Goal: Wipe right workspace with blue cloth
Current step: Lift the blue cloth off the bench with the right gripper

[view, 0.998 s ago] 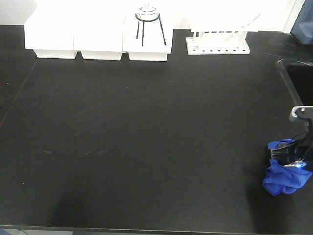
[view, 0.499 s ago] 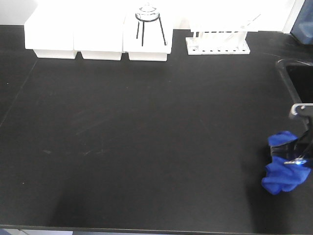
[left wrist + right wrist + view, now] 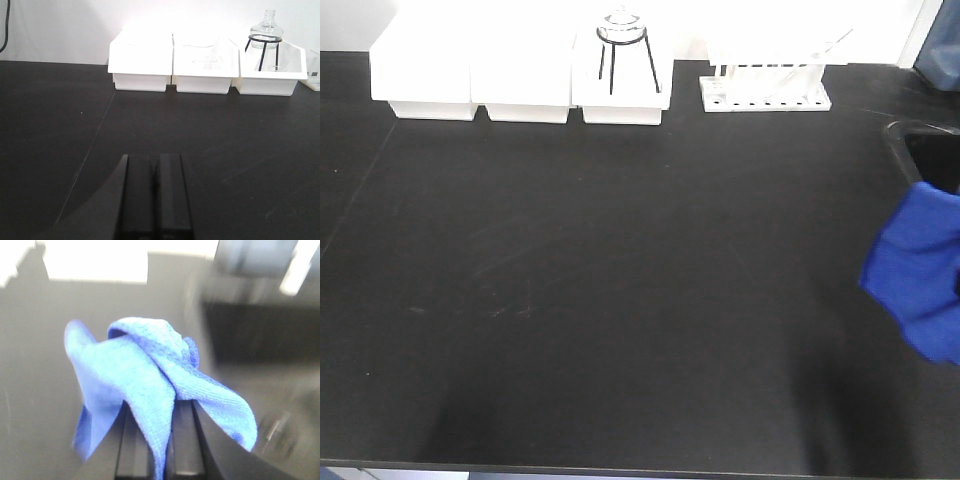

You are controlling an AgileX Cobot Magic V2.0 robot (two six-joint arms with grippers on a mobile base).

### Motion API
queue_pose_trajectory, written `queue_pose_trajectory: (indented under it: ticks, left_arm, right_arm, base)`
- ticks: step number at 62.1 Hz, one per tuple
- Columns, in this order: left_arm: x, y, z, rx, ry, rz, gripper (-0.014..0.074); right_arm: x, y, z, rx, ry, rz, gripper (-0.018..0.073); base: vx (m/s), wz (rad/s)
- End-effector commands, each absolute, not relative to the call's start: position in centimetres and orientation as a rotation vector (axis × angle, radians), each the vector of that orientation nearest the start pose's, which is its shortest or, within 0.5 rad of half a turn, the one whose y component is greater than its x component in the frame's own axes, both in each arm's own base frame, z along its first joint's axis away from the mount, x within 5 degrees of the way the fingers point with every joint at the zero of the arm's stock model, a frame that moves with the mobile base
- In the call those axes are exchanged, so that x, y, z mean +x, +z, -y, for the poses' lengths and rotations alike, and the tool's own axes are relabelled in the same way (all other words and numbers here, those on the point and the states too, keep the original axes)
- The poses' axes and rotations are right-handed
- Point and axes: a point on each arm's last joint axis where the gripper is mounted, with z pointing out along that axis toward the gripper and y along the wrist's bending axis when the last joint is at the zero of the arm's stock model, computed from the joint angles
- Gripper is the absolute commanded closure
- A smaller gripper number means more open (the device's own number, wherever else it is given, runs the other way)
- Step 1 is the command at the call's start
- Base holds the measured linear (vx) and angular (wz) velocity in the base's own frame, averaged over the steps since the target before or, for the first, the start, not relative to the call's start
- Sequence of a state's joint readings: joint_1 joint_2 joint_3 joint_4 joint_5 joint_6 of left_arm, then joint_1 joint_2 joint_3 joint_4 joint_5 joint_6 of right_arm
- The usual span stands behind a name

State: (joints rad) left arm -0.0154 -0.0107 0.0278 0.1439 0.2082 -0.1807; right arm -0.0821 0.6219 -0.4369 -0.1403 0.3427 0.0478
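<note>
Black bench (image 3: pixel 620 300) carries three white bins (image 3: pixel 520 80) and a tube rack (image 3: pixel 765 95) at back

I record the blue cloth (image 3: pixel 918 268) as moved. Earlier it lay bunched low near the table's (image 3: pixel 620 300) front right edge; it now shows higher in the front view, larger and more spread. The right gripper (image 3: pixel 167 415), whose dark frame showed against the cloth before, is now covered there.

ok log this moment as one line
phase: wipe right side | right jaws: shut on blue cloth | left jaws: shut, empty | cloth: bunched, beside sink, seems lifted off bench
</note>
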Motion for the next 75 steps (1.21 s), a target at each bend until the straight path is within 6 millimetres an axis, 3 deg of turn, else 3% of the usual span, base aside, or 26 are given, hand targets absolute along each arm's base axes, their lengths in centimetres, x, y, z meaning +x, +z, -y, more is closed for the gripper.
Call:
queue_pose_trajectory:
  ticks: [1,10,22,75]
  left_arm:
    - [5.7,18.3,-0.1,-0.043,-0.028,-1.641,0.0602]
    - [5.7,18.3,-0.1,-0.043,-0.028,-1.641,0.0602]
    - [5.7,18.3,-0.1,-0.043,-0.028,-1.641,0.0602]
    - [5.7,18.3,-0.1,-0.043,-0.028,-1.641,0.0602]
  right_arm:
    - [11.2,29.8,1.4,0.019,-0.167,-1.895,0.0564]
    - [8.8,30.0,1.3,0.031,-0.179,-1.888,0.0564]
    - [7.5,30.5,1.2,0.037,-0.178,-1.831,0.0564]
    - [7.4,30.5,1.2,0.037,-0.178,-1.825,0.0564]
  base:
    - [0.0,0.0]
    - [0.0,0.0]
    - [0.0,0.0]
    - [0.0,0.0]
